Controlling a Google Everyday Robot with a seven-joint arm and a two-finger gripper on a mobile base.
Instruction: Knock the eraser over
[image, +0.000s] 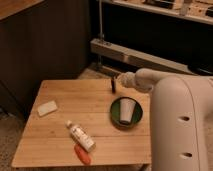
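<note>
The eraser (113, 84) is a small dark slab standing upright near the far right edge of the wooden table (65, 130). My gripper (120, 79) is at the end of the white arm (150, 80) reaching in from the right. It sits just right of the eraser, very close to its top or touching it; I cannot tell which.
A white cup (127, 110) lies in a dark green bowl (114, 116) just in front of the eraser. A white bottle (81, 136) lies near the front, with an orange-red carrot-like thing (82, 155) beside it. A pale flat block (47, 108) lies at the left.
</note>
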